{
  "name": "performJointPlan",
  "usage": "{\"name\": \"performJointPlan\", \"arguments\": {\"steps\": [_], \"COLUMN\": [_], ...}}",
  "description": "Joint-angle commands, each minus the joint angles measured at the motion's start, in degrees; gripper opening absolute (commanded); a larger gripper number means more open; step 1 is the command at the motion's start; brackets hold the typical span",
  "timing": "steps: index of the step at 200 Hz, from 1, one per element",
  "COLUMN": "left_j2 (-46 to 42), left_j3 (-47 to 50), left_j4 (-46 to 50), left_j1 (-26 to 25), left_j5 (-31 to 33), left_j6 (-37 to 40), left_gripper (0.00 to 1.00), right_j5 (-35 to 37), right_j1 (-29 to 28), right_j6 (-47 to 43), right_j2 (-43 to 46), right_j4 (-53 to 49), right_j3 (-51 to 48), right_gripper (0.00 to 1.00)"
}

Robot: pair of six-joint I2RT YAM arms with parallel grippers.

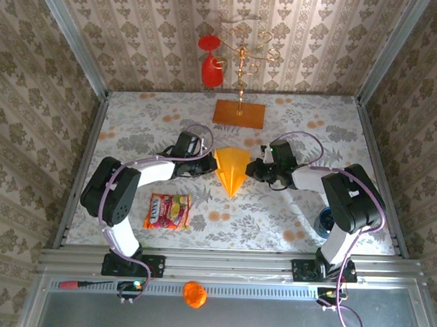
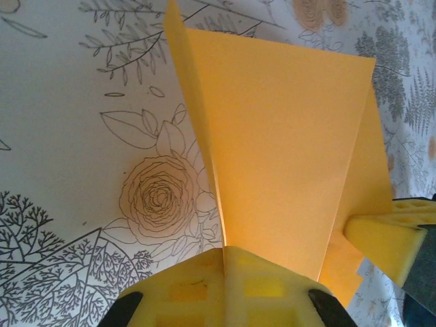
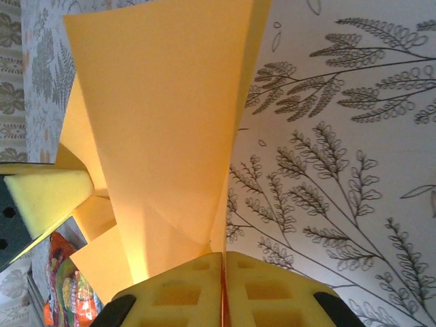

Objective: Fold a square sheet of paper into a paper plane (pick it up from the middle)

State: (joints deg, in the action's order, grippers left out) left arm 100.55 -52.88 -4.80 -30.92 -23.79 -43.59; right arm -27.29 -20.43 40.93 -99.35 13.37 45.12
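The yellow-orange sheet of paper is folded into a kite-shaped paper plane (image 1: pixel 231 171) at the middle of the table, its sharp point toward the near edge. My left gripper (image 1: pixel 204 165) is shut on the plane's left edge. In the left wrist view the paper (image 2: pixel 272 136) rises as a flap from between the closed yellow pads (image 2: pixel 223 251). My right gripper (image 1: pixel 256 168) is shut on the right edge. In the right wrist view the paper (image 3: pixel 163 122) comes out of the pressed-together pads (image 3: pixel 223 255). Each wrist view shows the other gripper's yellow finger (image 2: pixel 385 238) (image 3: pixel 48 197) at the paper's far side.
A brownish-orange board with a gold stand (image 1: pixel 239 114) and a red glass (image 1: pixel 210 63) sit at the back. A colourful snack packet (image 1: pixel 168 210) lies front left. A blue round object (image 1: pixel 324 223) is by the right arm's base. An orange ball (image 1: pixel 194 294) rests on the front rail.
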Motion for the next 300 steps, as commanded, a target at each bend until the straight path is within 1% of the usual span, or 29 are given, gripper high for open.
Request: {"name": "performJointPlan", "arguments": {"steps": [1,66,100,118,135,164,188,219,236,253,268,284,300], "left_j2": [1.4,3.2,4.5,4.7,4.4,3.4,2.5,1.8,1.0,0.2,0.0,0.0,0.1], "left_j3": [0.4,1.0,0.5,0.1,-0.5,-0.9,-0.6,-0.5,-0.4,-0.6,-0.8,-0.9,-1.1], "left_j4": [-0.7,0.3,-0.1,-0.9,-0.9,-0.8,-1.2,-1.4,-0.8,-0.1,0.2,0.3,0.3], "left_j1": [0.3,0.2,0.1,-0.2,-0.6,-0.9,-1.0,-1.2,-1.3,-1.4,-1.6,-1.9,-2.1], "left_j5": [0.4,1.3,0.2,-0.8,-1.2,-1.3,-1.3,-1.4,-0.9,-0.6,-0.8,-0.8,-0.7], "left_j6": [-1.8,-2.8,-2.6,-2.6,-2.3,-2.5,-3.0,-3.6,-4.0,-3.9,-4.0,-4.1,-4.0], "left_gripper": [0.05,0.05,0.07,0.07,0.07,0.07,0.07,0.07,0.06,0.06,0.07,0.07,0.07], "right_j5": [1.5,1.4,1.1,0.3,0.6,3.2,5.9,9.0,13.0,16.4,16.2,14.7,14.0], "right_j1": [0.6,0.8,0.9,0.9,0.9,0.3,-2.0,-7.3,-10.8,-12.6,-13.1,-13.4,-13.7], "right_j6": [0.8,1.0,1.1,1.3,1.3,-0.4,-1.4,-0.9,-0.9,0.1,0.1,-0.4,-0.7], "right_j2": [-0.8,-2.9,-4.1,-3.6,-1.3,5.6,10.0,10.5,10.0,9.5,8.0,6.4,5.0], "right_j4": [1.9,2.1,1.7,1.4,-0.1,-7.2,-13.4,-18.2,-20.8,-22.0,-22.2,-21.4,-21.8], "right_j3": [-1.0,-1.1,-0.7,-0.7,-0.7,-0.6,-0.5,1.3,3.2,4.3,5.5,6.3,7.6], "right_gripper": [0.1,0.1,0.13,0.18,0.24,0.43,0.48,0.47,0.44,0.44,0.43,0.42,0.39]}}
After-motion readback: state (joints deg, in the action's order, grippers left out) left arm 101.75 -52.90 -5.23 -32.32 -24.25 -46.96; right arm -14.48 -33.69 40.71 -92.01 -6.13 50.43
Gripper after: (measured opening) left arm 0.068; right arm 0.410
